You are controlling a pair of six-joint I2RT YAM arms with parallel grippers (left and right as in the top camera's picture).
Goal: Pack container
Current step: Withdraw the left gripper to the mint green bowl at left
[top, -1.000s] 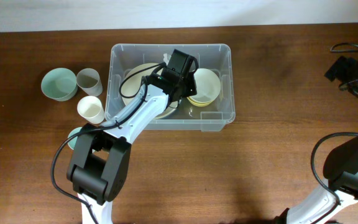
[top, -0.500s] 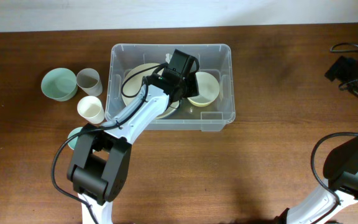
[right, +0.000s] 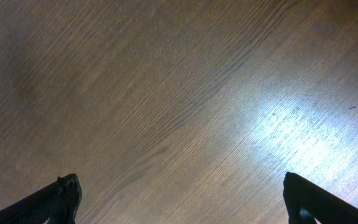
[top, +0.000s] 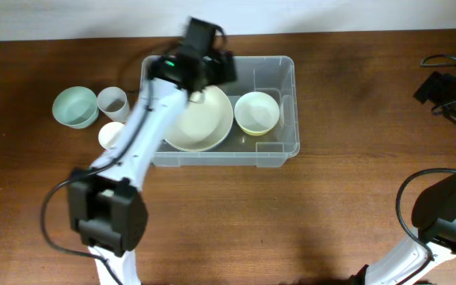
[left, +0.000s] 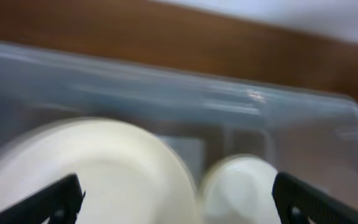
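The container (top: 288, 71) is a large clear tub at the middle back of the table. In it lie a wide cream bowl (top: 200, 120) and, to its right, a smaller pale yellow bowl (top: 257, 112). My left gripper (top: 216, 67) hangs open above the tub's back left part and holds nothing. Its wrist view is blurred. There the left gripper (left: 180, 202) spreads wide over the cream bowl (left: 98, 174) and the small bowl (left: 238, 186), with the container wall (left: 166, 93) behind. My right gripper (right: 184, 202) is open over bare wood.
Left of the tub stand a teal bowl (top: 74, 106), a greyish cup (top: 112, 102) and a white cup (top: 113, 136), partly under my left arm. My right arm (top: 448, 85) sits at the table's far right edge, with cables beside it.
My left gripper went from shut to open, left the small bowl in the tub, and rose up and back to the left. The right arm has not moved.
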